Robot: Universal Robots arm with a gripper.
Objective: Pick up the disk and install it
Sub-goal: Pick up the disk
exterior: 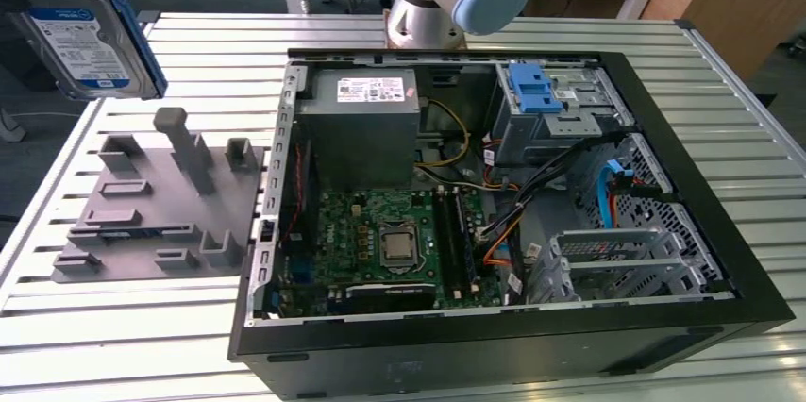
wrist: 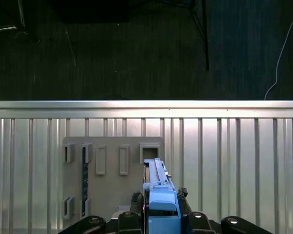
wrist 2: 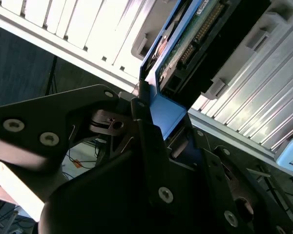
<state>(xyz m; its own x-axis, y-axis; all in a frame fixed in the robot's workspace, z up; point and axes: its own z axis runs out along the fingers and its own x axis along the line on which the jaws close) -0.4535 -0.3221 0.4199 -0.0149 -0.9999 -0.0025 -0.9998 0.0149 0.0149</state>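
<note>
Open air surrounds the disk [exterior: 82,34]. Below it, upright posts [exterior: 189,152] on the grey fixture [exterior: 139,232] obstruct descent. Cables [exterior: 542,185] cross the case [exterior: 504,326] interior beside the drive cage [exterior: 573,124].

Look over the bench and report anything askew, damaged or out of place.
Nothing stands out. The disk hangs on edge above the grey fixture, clamped at its blue rail by the gripper, jaws part open. The open computer case lies flat on the slatted table, with no visible damage.

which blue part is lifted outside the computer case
The disk, raised at the exterior view's upper left; the blue latch sits inside the case.
</note>
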